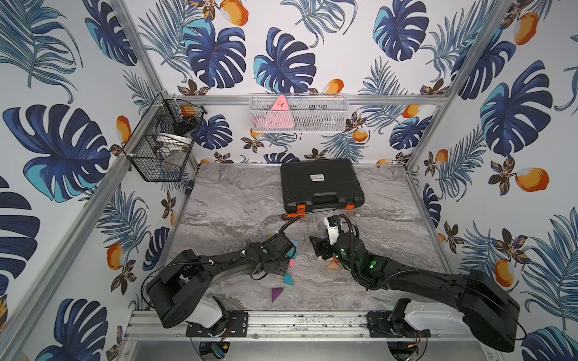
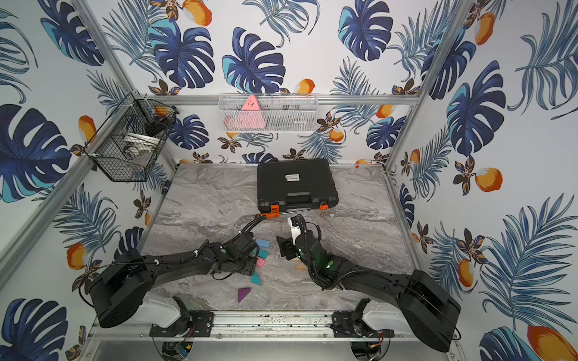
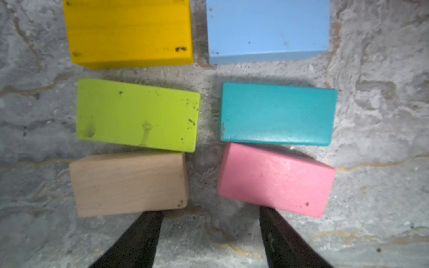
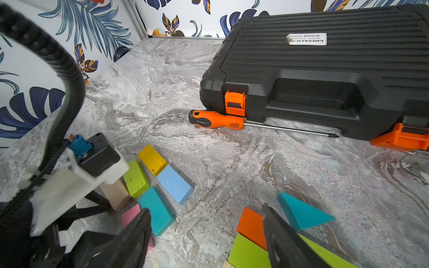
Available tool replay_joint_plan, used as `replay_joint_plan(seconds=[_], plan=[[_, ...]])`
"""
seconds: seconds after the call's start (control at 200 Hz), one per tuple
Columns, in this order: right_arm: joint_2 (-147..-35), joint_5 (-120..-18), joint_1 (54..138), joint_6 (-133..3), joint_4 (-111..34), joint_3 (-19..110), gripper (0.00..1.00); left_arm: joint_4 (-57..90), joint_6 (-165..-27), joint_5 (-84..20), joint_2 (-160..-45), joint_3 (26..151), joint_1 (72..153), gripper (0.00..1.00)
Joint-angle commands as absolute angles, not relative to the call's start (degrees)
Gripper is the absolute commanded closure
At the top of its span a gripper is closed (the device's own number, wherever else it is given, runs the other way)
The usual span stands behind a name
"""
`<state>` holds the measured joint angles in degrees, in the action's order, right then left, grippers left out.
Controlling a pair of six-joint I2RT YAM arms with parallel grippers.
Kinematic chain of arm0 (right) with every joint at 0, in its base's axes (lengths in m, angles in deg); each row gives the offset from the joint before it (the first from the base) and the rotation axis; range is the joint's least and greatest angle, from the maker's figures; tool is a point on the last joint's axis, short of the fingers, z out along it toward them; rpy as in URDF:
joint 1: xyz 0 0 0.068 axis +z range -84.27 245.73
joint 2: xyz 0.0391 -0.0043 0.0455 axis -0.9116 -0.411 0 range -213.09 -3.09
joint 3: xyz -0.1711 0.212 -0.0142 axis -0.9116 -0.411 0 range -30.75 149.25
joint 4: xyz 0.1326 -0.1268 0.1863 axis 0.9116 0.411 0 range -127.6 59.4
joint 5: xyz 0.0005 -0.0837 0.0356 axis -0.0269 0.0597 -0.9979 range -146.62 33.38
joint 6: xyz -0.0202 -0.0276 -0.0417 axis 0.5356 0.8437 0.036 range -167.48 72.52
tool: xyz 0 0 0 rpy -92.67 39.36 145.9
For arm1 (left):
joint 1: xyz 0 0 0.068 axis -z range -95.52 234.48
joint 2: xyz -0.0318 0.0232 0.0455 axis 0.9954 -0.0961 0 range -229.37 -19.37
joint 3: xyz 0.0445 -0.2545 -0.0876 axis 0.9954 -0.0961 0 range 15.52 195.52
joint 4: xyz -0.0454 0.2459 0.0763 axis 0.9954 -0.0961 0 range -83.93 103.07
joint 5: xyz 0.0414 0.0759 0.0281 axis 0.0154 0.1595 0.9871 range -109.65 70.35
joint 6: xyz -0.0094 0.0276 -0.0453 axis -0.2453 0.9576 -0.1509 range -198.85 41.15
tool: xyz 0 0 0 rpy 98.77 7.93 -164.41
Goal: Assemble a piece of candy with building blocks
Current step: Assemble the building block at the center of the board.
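Six rectangular building blocks lie flat in two columns in the left wrist view: yellow and light blue, green and teal, plain wood and pink. My left gripper hangs over them, open, its fingertips at the near edges of the wood and pink blocks, with bare table between. My right gripper is open and holds nothing, raised between that group and an orange block, a green block and a teal triangle.
A black tool case stands at the back, with an orange-handled screwdriver lying against its front. A purple triangle and a teal triangle lie near the front edge. Two wire baskets hang on the walls.
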<state>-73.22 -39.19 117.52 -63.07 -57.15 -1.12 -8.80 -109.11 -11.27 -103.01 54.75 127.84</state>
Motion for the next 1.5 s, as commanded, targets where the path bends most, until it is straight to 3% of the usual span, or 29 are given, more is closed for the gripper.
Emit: replay_joint_plan(seconds=[0.0, 1.496], plan=[[-73.4, -39.5, 117.6, -63.3, -58.2, -0.7, 0.23, -8.2, -109.0, -11.9, -103.4, 55.1, 127.7, 0.28], [-74.6, -40.2, 117.6, -63.4, -57.8, 0.0, 0.23, -5.5, -110.5, -10.1, -104.1, 55.2, 126.7, 0.28]])
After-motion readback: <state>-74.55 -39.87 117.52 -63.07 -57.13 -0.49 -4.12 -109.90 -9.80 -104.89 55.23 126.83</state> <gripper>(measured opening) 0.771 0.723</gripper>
